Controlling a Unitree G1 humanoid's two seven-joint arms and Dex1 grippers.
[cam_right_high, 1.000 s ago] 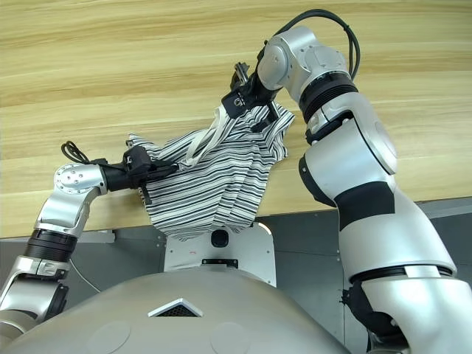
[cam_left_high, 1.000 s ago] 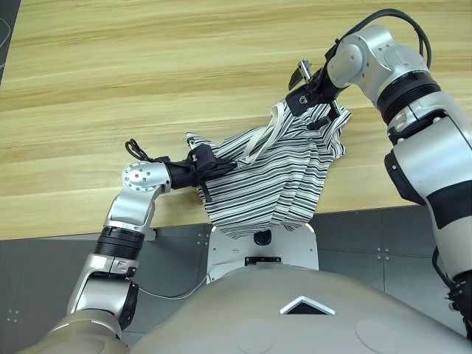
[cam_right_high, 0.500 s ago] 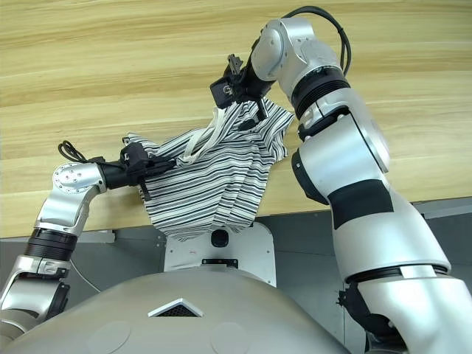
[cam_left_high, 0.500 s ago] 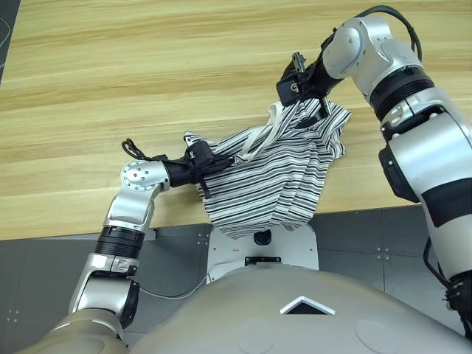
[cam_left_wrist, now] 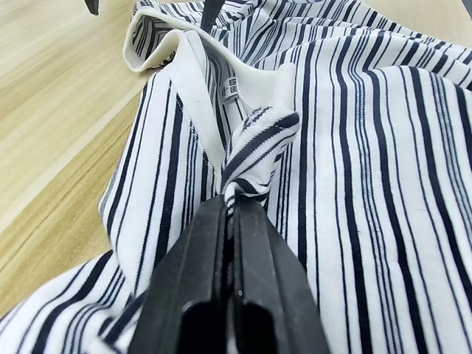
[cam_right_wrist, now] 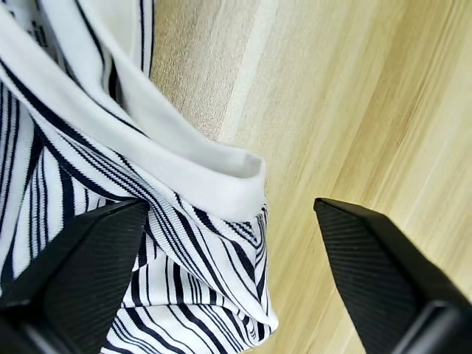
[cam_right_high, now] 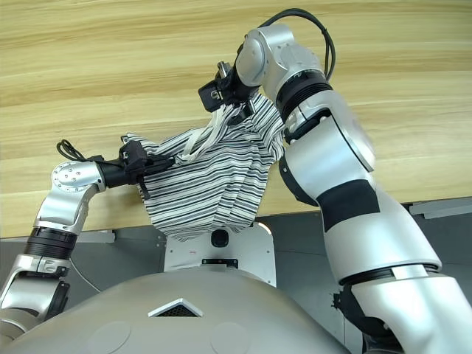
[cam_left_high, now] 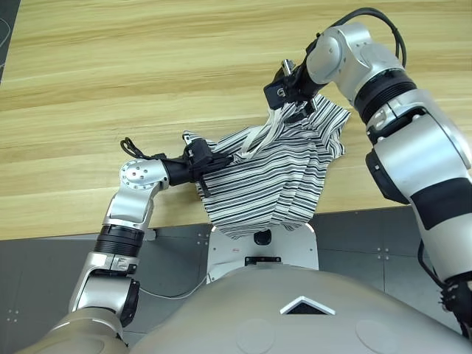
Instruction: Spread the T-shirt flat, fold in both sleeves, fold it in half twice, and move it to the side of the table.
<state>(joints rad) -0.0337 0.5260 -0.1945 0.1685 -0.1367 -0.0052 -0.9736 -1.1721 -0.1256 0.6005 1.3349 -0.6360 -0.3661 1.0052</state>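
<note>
The black-and-white striped T-shirt [cam_left_high: 273,177] lies bunched at the near edge of the wooden table [cam_left_high: 147,59], and its lower part hangs over that edge. My left gripper [cam_left_high: 209,164] is at the shirt's left side, shut on a pinched fold of striped cloth [cam_left_wrist: 254,133] beside the white collar [cam_left_wrist: 195,88]. My right gripper [cam_left_high: 284,92] hovers over the shirt's far upper part, open. Its two fingers [cam_right_wrist: 81,273] stand wide apart, with the white collar band [cam_right_wrist: 192,166] between them.
Bare wood stretches beyond the shirt and to both sides of it. The table's near edge [cam_left_high: 66,232] runs just below my left arm, with grey floor [cam_left_high: 44,280] under it. A dark strip [cam_left_high: 6,29] borders the table's far left corner.
My right gripper has moved left along the shirt's upper edge toward the collar. The left gripper has kept its hold in the same place, and the shirt has barely shifted.
</note>
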